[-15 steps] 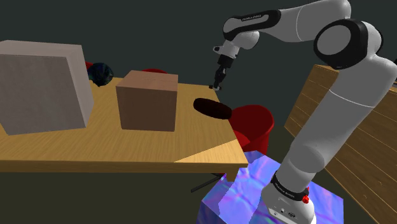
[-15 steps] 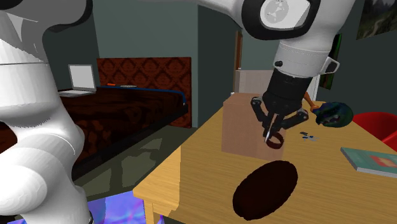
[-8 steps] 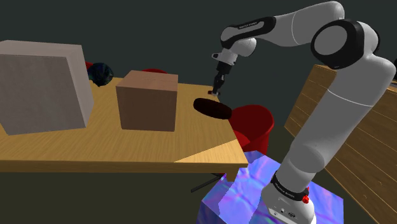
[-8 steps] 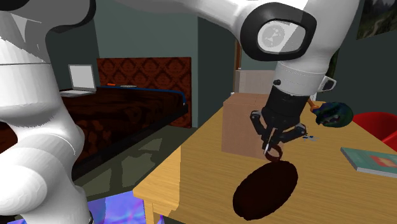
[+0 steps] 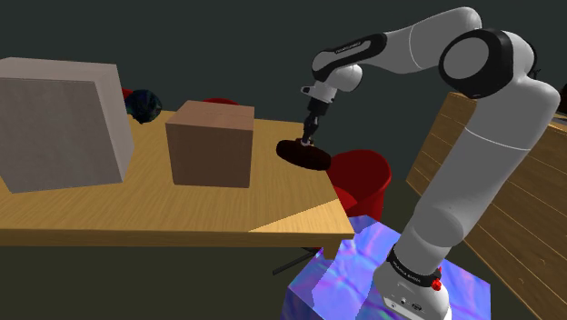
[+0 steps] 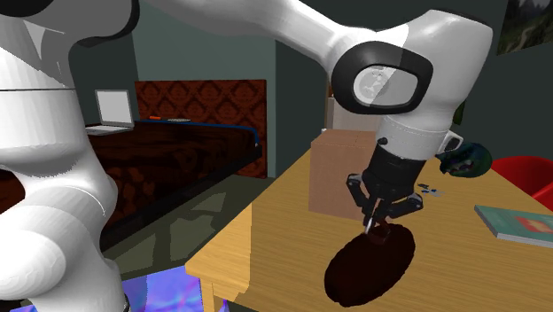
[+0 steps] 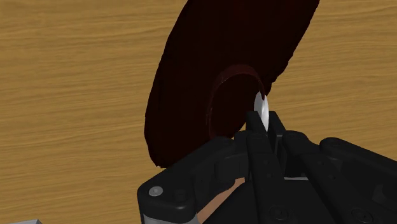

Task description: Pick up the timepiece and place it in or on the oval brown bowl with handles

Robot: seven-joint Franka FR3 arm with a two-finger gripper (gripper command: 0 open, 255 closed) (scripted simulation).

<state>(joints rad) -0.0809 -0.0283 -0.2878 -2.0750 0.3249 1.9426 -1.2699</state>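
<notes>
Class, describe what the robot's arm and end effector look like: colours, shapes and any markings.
The arm has thick, rounded white links and dark joints. A black band near the wrist bears small pale lettering; a round grey cap closes one joint; a red spot marks the base. The end effector is all black with two slim fingers.

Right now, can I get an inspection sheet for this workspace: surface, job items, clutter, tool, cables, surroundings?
Surface: wooden table.
Job's things: watch clasped in the tool, low over the dark oval bowl; contact with the bowl cannot be told.
Clutter: brown box, grey box, dark ball, book.
Tool: shut on the watch, over one end of the bowl.
Cables: nothing seen.
Surroundings: bed with laptop, red chair, wooden cabinet.
</notes>
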